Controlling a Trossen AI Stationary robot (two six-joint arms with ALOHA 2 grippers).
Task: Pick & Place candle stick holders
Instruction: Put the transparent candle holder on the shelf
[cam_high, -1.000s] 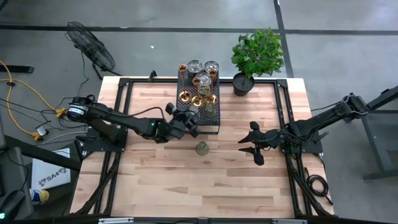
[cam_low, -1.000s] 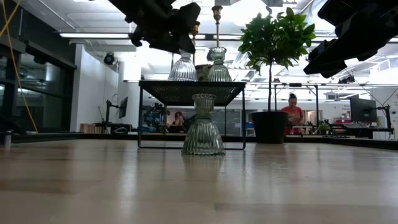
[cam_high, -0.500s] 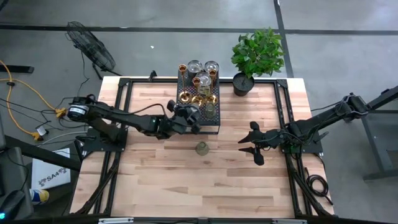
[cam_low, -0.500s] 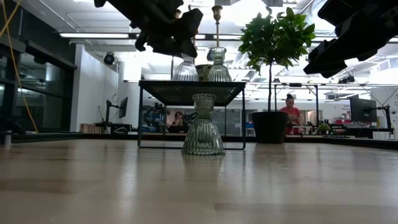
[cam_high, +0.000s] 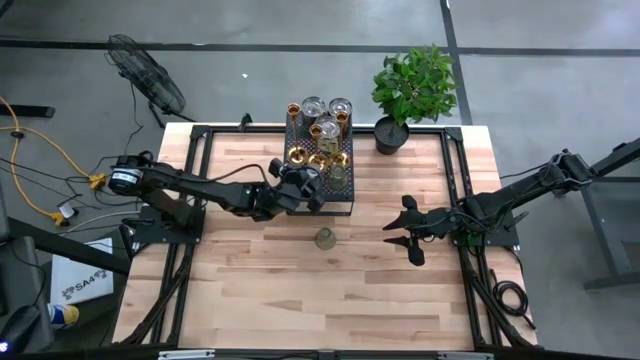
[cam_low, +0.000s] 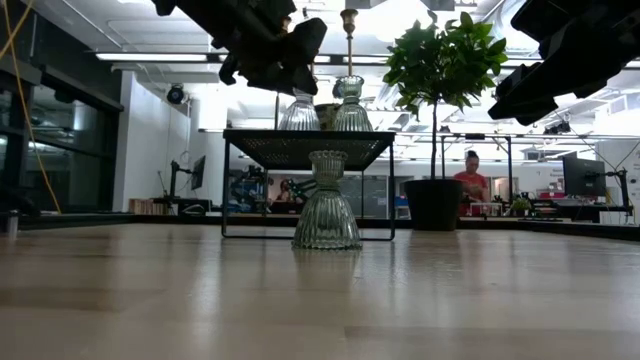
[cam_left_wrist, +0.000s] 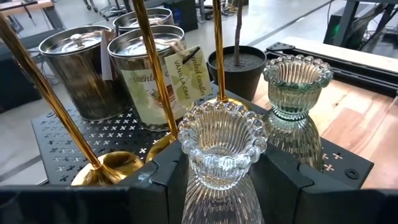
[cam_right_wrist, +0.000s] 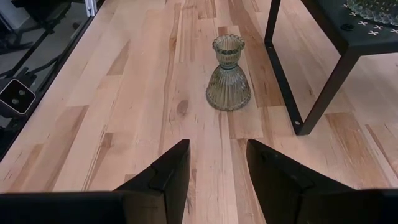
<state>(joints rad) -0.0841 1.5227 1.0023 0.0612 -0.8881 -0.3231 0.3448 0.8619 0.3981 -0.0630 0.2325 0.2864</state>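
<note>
My left gripper is partly shut at the near left corner of the black perforated stand. In the left wrist view its fingers flank a clear ribbed glass holder standing on the stand; they grip it. A second glass holder stands beside it, with brass-gold holders behind. Another ribbed glass holder stands upright on the table in front of the stand; it also shows in the right wrist view. My right gripper is open and empty, to that holder's right.
Three metal candle tins stand at the back of the stand. A potted green plant stands at the table's far right. Bare wood lies across the near half of the table. A person shows far off in the room.
My left gripper has gone a little toward the table's far edge, in over the stand's near left corner, holding the glass holder there. That holder has moved with it; the others have stayed where they were.
</note>
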